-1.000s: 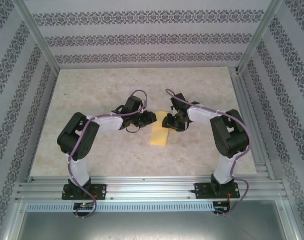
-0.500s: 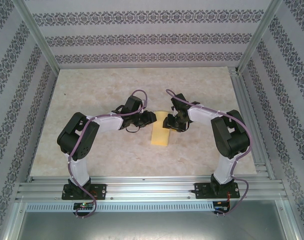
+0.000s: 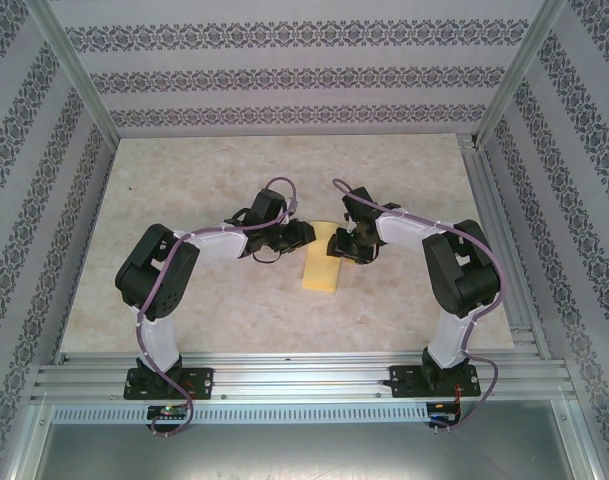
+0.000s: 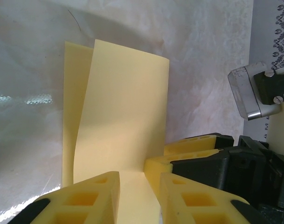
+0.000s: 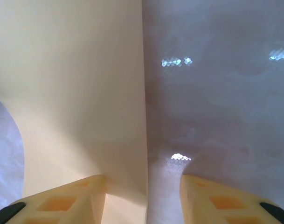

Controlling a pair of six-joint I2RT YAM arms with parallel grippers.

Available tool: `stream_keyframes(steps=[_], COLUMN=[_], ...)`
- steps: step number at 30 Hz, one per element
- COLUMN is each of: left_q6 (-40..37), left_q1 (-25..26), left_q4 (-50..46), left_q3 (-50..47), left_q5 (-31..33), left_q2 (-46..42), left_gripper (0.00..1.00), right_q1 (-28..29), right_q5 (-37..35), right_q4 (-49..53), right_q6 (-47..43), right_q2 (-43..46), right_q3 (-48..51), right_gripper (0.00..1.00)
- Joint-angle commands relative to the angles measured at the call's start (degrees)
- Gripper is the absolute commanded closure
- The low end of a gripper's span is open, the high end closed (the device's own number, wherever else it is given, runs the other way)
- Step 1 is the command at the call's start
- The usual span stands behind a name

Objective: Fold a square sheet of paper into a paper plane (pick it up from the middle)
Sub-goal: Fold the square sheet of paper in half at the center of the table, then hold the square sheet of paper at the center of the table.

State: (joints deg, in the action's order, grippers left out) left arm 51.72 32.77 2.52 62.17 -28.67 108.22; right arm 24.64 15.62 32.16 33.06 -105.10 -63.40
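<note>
The square sheet of paper (image 3: 321,270) lies mid-table, folded to a narrow pale-yellow rectangle. In the left wrist view the sheet (image 4: 123,102) has its upper flap curling up off the lower layer. My left gripper (image 3: 304,235) is at the sheet's far left end, open, with the flap lying beneath its fingers (image 4: 139,179). My right gripper (image 3: 336,245) faces it from the right, open; one yellow finger (image 4: 176,161) touches the sheet's edge. In the right wrist view the sheet's edge (image 5: 72,93) runs between the spread jaws of the right gripper (image 5: 142,179). The paper plane is out of view.
The beige marbled table (image 3: 184,180) is boxed in by patterned walls. Aluminium rails run along the near edge (image 3: 304,375) and the right side (image 3: 494,230). The right arm's wrist camera housing (image 4: 246,93) sits close to my left gripper.
The left gripper has edged slightly towards the right gripper, and the sheet looks as wide as before from above. The right arm has hardly moved.
</note>
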Motion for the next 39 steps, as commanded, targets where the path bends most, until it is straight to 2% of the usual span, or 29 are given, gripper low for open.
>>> stream_keyframes(steps=[1, 39], left_q6=[0.66, 1.32], left_q1=[0.71, 1.16], left_q4=[0.96, 2.66], left_q3=[1.63, 0.93], left_q5=[-1.47, -2.09], left_q2=[1.46, 2.95], left_gripper=[0.7, 0.71], right_q1=[0.32, 1.19], right_q5=[-0.8, 1.05], right_q4=[-0.85, -0.53], right_q6=[0.47, -0.86], right_q2=[-1.23, -3.6], right_q3=[-1.55, -2.82], right_gripper=[0.53, 0.51])
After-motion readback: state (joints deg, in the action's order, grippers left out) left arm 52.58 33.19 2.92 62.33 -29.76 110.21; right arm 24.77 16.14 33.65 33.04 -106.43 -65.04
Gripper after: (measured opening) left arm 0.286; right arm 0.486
